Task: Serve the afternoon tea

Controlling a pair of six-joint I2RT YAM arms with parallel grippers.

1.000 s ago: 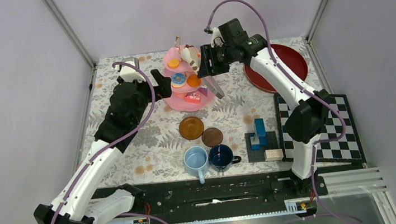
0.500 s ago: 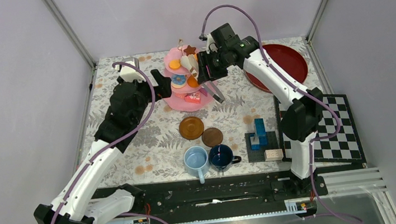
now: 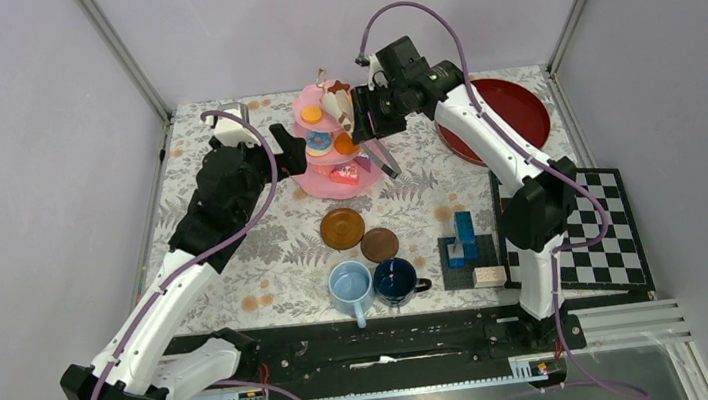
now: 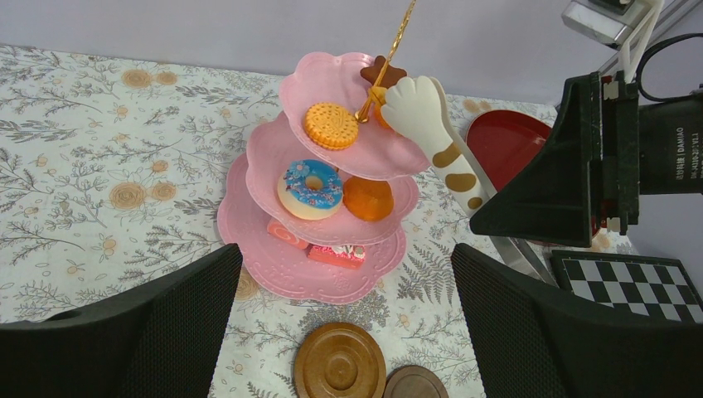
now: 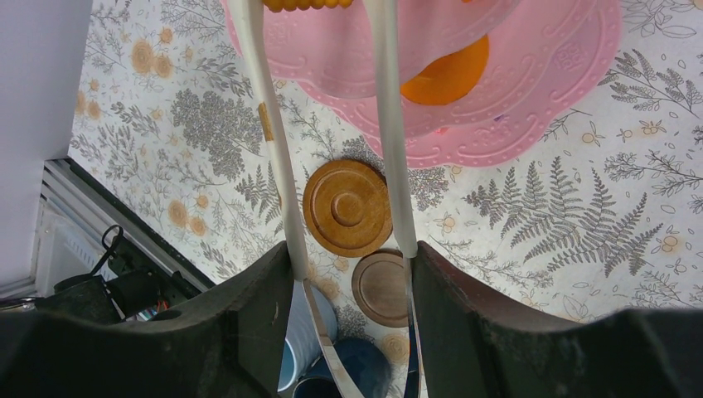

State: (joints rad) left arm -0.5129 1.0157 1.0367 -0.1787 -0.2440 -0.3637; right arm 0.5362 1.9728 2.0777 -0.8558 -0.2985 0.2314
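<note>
The pink three-tier stand [image 3: 324, 189] stands at the back centre, with a gold loop [image 4: 396, 37] on top. In the left wrist view its tiers [image 4: 282, 257] hold a biscuit [image 4: 330, 125], a blue doughnut [image 4: 310, 183], an orange pastry [image 4: 368, 197], a pink roll [image 4: 286, 235], a red cake [image 4: 336, 254] and a brown star [image 4: 383, 71]. My right gripper [image 3: 373, 117] is shut on white cat-paw tongs [image 4: 423, 116], whose tips lie over the top tier beside the star. My left gripper [image 3: 286, 152] is open and empty, left of the stand. Two brown saucers [image 3: 342, 227] [image 3: 379, 244] and the light-blue mug [image 3: 350, 286] and dark-blue mug [image 3: 395, 280] sit in front.
A dark red plate [image 3: 512, 117] lies at the back right. A blue block stack [image 3: 463, 238] stands on a dark base right of the mugs. A chequered board [image 3: 595, 233] lies at the right edge. Frame posts mark the back corners.
My right gripper still holds the tongs over the stand's top tier, where a brown star shows. The left arm has not moved.
</note>
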